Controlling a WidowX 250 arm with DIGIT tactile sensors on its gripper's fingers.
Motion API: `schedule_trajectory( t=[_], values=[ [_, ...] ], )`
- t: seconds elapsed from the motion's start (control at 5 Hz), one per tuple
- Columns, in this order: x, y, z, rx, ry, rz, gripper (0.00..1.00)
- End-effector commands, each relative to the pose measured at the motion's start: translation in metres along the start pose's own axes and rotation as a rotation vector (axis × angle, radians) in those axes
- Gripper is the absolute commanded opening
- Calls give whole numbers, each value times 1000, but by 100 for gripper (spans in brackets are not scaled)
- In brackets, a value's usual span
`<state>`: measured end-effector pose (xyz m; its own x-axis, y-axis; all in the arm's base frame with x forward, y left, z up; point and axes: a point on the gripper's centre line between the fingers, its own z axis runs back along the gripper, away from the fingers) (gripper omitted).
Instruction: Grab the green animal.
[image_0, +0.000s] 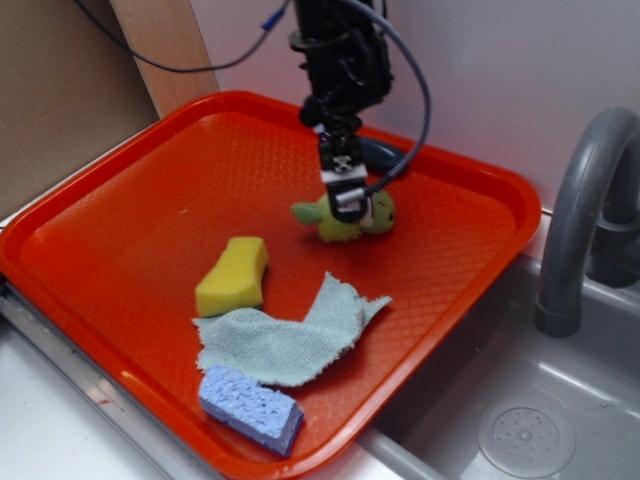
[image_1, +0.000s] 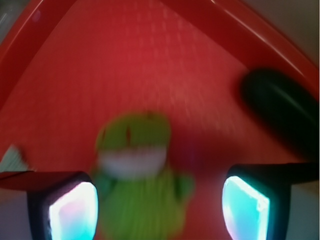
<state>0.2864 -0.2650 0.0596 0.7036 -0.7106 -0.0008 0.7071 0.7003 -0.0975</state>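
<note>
The green animal (image_0: 345, 222) is a small fuzzy lime-green plush toy with a rounded head, a pale face bearing red marks, and stubby limbs. It lies on the surface of the red tray (image_0: 120, 230), toward the far right portion. In the wrist view it (image_1: 135, 185) appears blurred, head pointing away from the camera.

A kitchen-sink mock-up: grey basin (image_0: 520, 420), grey faucet (image_0: 580, 210), red tray (image_0: 120, 230) on the counter.

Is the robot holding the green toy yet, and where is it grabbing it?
Not yet. The gripper is open, with the green animal sitting between its fingers. Neither finger touches the toy, so nothing is held.
</note>
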Motion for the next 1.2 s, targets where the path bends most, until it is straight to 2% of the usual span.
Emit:
schedule_trajectory(
  t=[0.0, 0.2, 0.4, 0.6, 1.0],
  values=[
    [10, -23, -8, -12, 8, -79, 100],
    [7, -27, -13, -12, 29, -64, 69],
    [5, -25, -7, -3, 23, -50, 0],
    [-1, -18, 15, -31, 27, 49, 0],
    [-40, -10, 75, -97, -44, 476, 0]
  ],
)
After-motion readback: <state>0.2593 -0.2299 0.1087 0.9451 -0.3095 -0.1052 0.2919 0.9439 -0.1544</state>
